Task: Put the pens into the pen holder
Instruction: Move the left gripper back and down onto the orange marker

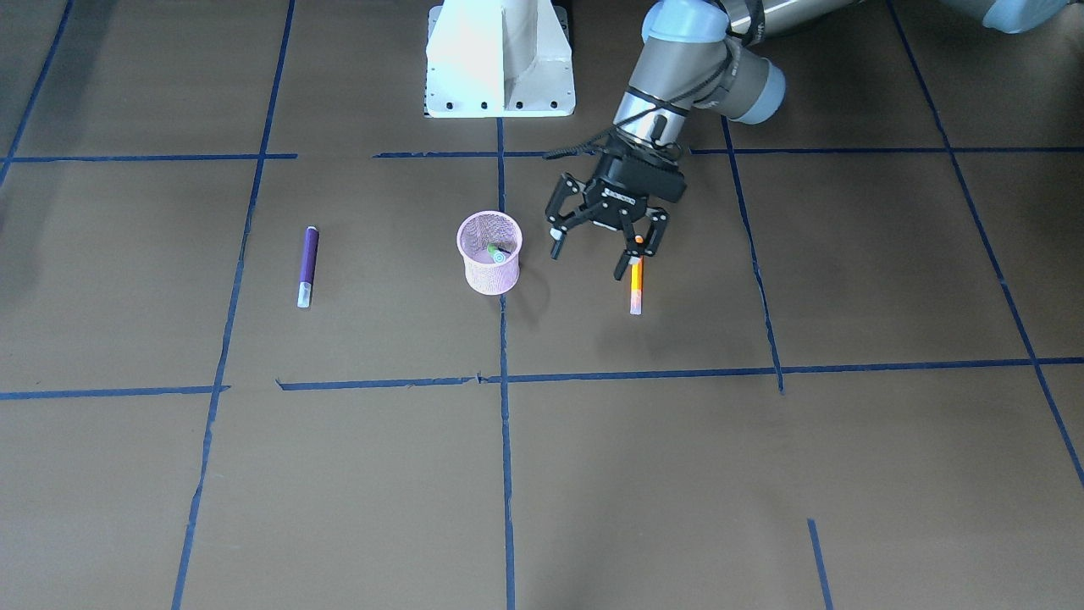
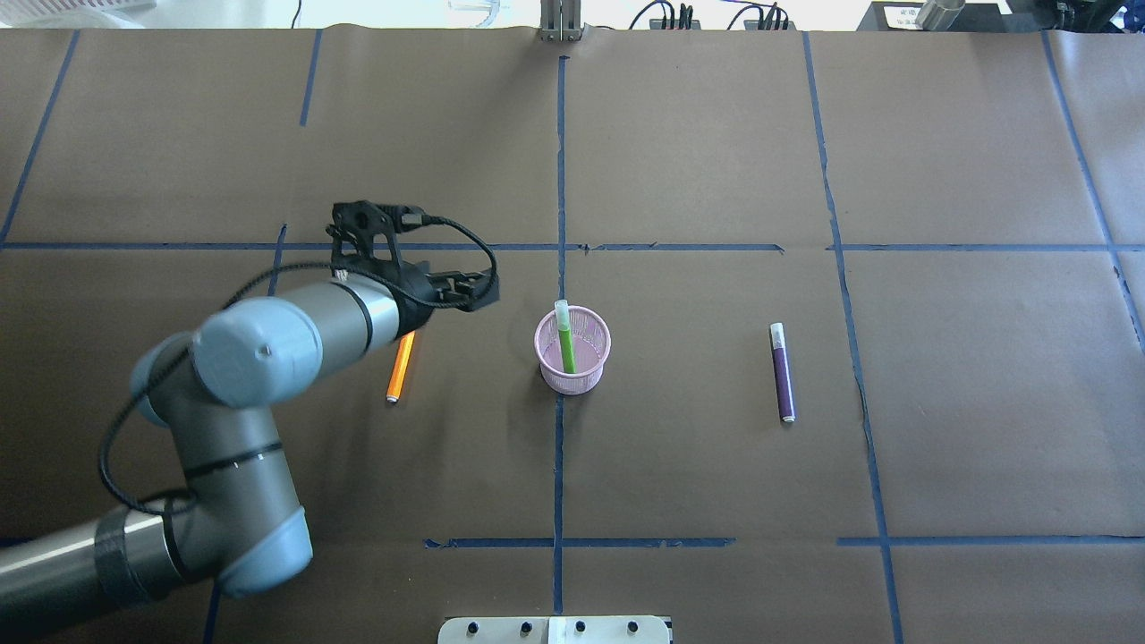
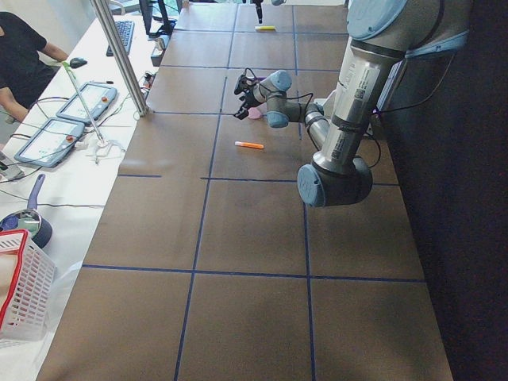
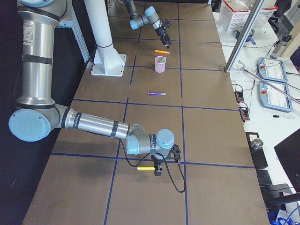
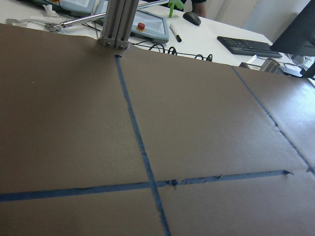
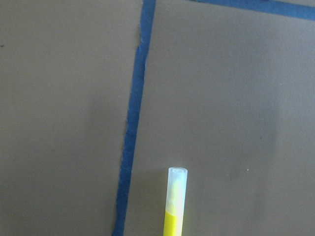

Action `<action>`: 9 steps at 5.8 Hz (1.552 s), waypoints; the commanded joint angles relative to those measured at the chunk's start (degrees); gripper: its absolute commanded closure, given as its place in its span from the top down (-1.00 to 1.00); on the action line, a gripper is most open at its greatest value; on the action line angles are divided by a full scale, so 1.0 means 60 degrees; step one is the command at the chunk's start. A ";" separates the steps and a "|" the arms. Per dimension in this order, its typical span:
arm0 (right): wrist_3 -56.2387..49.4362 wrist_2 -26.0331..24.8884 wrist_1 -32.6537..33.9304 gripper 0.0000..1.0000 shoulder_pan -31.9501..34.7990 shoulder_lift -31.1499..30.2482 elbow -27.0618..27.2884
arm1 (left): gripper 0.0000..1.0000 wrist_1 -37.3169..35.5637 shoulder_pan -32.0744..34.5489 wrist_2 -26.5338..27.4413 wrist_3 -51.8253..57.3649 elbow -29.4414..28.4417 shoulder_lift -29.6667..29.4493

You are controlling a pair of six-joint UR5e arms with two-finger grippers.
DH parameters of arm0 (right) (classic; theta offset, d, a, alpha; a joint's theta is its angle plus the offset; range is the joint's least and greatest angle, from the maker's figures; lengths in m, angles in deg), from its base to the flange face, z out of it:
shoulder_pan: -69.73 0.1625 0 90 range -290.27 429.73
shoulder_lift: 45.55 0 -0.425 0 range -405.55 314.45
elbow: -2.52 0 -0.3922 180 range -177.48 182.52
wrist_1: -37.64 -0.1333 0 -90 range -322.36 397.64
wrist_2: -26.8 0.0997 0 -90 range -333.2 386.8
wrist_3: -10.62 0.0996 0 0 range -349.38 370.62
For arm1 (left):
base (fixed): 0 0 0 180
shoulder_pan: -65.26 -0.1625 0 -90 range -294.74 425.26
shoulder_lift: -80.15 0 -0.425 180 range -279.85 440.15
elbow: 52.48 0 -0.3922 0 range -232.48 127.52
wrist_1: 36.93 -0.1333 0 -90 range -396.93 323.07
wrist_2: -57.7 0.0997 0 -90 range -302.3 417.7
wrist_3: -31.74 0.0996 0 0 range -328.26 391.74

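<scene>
The pink mesh pen holder [image 2: 573, 376] stands at the table's middle with the green pen [image 2: 567, 344] upright inside it. Beside it on the robot's left lies the orange pen [image 1: 636, 288]. My left gripper [image 1: 589, 258] hovers open over that pen's far end, with nothing between its fingers. The purple pen [image 2: 783, 371] lies flat on the other side of the holder. Far off, toward the table's right end, my right gripper [image 4: 159, 165] sits low by a yellow pen [image 6: 174, 209]. Its fingers are open.
The robot's white base [image 1: 500, 59] stands behind the holder. Blue tape lines cross the brown table cover. Pendants, cables, a keyboard and a red-rimmed basket [image 3: 20, 286] lie on the white bench along the far side, where a seated person [image 3: 20, 63] shows.
</scene>
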 commanded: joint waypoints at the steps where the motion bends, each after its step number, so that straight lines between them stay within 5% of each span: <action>1: 0.0250 0.0028 -0.0102 0.97 -0.0014 -0.0067 -0.0105 | 0.87 -0.3852 0.1472 -0.2524 0.0235 0.0812 -0.0001; 4: 0.0280 0.0043 -0.0582 0.96 -0.0190 -0.0052 -0.0573 | 0.88 -0.7026 0.1625 -0.3219 0.2736 0.1476 0.0014; 7: 0.0500 0.0175 -0.0659 0.88 -0.0629 -0.0023 -0.0778 | 0.88 -0.7096 0.1640 -0.3238 0.2771 0.1565 0.0043; 8: 0.0500 0.0160 -0.0645 0.67 -0.0746 -0.0023 -0.0794 | 0.88 -0.7096 0.1640 -0.3238 0.2771 0.1565 0.0043; 9: 0.0515 0.0160 -0.0630 -0.06 -0.0761 -0.0023 -0.0794 | 0.88 -0.7096 0.1640 -0.3238 0.2771 0.1550 0.0057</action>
